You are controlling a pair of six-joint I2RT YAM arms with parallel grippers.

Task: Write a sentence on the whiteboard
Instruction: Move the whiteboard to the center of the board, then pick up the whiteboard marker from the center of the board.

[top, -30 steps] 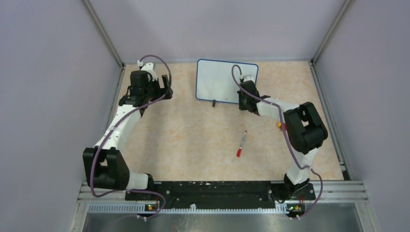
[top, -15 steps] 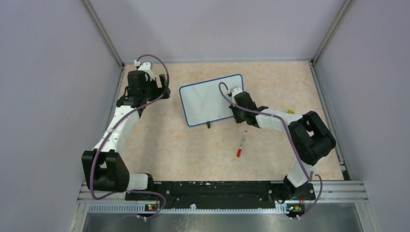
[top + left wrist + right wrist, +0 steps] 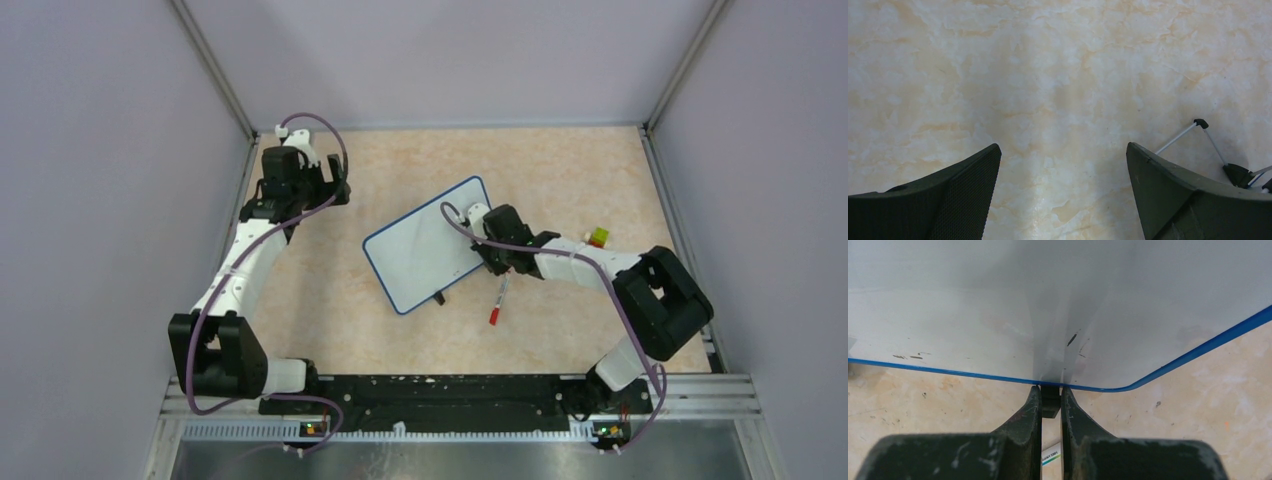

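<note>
A red-capped marker [image 3: 497,305] lies mid-worktop [image 3: 350,320]; a small yellow-green block [image 3: 598,237] sits near the right edge

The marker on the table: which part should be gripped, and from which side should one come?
Grip the marker across the middle of its white barrel, coming straight down from above. It lies flat on the table, red cap toward the arm bases, so the grip should probably close from its left and right.

I'm looking into a lab test cell: plain lilac panels [image 3: 90,200] wall in a marble-patterned tabletop [image 3: 380,330] from 9 round to 3 o'clock, with an aluminium mounting rail [image 3: 480,431] at 6 o'clock.
</note>
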